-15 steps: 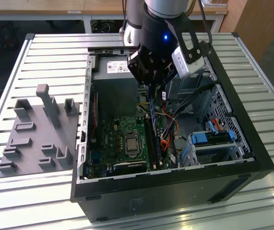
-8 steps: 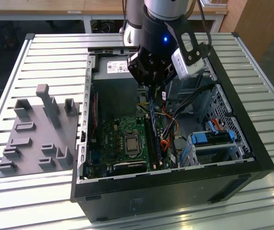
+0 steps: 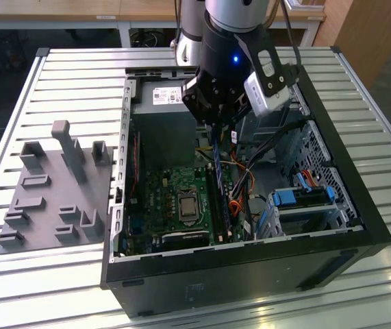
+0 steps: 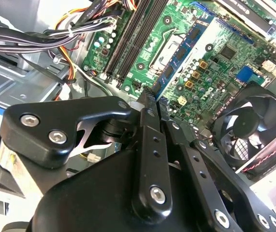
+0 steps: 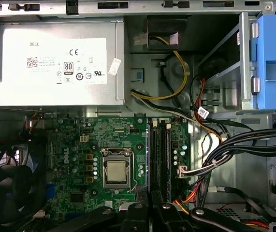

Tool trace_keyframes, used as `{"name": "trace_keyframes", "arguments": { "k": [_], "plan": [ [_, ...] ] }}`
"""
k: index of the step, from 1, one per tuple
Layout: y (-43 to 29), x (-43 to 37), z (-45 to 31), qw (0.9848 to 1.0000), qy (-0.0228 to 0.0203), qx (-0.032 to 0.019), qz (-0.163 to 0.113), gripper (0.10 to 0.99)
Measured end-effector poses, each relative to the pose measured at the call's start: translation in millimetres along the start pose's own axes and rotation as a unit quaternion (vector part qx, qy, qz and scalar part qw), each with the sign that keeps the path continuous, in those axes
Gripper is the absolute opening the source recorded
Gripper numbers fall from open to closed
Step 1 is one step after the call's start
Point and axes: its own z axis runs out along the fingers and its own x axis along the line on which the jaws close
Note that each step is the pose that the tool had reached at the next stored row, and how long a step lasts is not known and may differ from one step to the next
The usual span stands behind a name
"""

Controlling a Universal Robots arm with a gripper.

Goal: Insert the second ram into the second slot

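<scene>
My gripper (image 3: pixel 216 131) hangs inside the open computer case (image 3: pixel 250 274), over the green motherboard (image 3: pixel 161 205). It is shut on the second ram (image 3: pixel 217 163), a thin dark-blue stick that points down from the fingers. In the second wrist view the ram (image 4: pixel 183 50) runs out from the gripper (image 4: pixel 153 100), with small dark chips on its face. The first wrist view shows it edge-on as a blue line (image 5: pixel 147 154) beside the black memory slots (image 5: pixel 161 154). The stick sits above the board, close to the slots (image 4: pixel 128 38). I cannot tell which one it lines up with.
A grey power supply (image 5: pixel 55 63) fills the case's back. A black fan (image 4: pixel 254 125) sits by the board, and the CPU socket (image 5: pixel 116 171) is near the slots. Cable bundles (image 5: pixel 234 145) and a blue drive cage (image 3: pixel 303 199) crowd the exterior view's right. A grey fixture plate (image 3: pixel 51 192) lies outside.
</scene>
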Motion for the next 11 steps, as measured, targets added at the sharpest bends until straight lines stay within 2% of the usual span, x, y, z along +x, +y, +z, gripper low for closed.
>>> {"name": "trace_keyframes", "arguments": {
  "k": [11],
  "plan": [
    [-0.1,-0.1,4.7,1.0,0.0,0.0,0.0,0.137]
  ]
}}
